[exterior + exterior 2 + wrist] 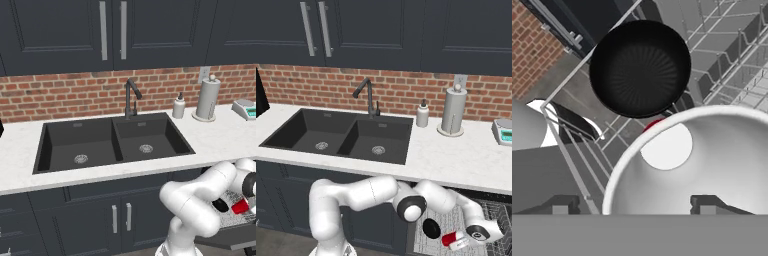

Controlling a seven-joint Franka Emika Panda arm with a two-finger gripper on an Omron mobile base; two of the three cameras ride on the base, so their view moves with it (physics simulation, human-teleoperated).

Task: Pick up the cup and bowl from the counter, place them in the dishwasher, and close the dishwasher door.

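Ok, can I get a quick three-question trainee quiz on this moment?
1. True or false: the black bowl sits in the dishwasher rack.
2. Where does the red-and-white cup lie? A) in the sink B) in the rack beside the bowl C) on the counter
3. Fill in: the fingers stand ___.
Key: 1 true; 2 B; 3 open.
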